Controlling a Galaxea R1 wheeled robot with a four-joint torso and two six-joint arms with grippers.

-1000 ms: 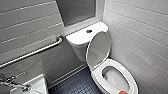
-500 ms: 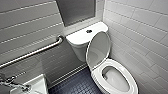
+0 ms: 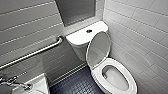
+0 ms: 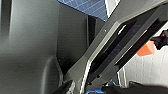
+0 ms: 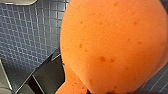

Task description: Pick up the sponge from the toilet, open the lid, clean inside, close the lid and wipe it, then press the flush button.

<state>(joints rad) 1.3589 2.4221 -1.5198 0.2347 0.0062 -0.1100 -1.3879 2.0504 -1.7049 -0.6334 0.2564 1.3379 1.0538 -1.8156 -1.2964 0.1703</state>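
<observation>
At far left a grab bar slants along the grey wall, above the sink corner. Between the sink edge and the toilet runs a strip of dark floor, the open room for moving. The lid stands raised against the tank, with the flush button on the tank top. The seat rim sits close to the white tiled wall at right. The right gripper is clamped on the sponge, which bulges out of it, pinched at one end. Tiled floor lies beneath this gripper and behind it. Whether the left gripper is open or closed, I cannot tell.
</observation>
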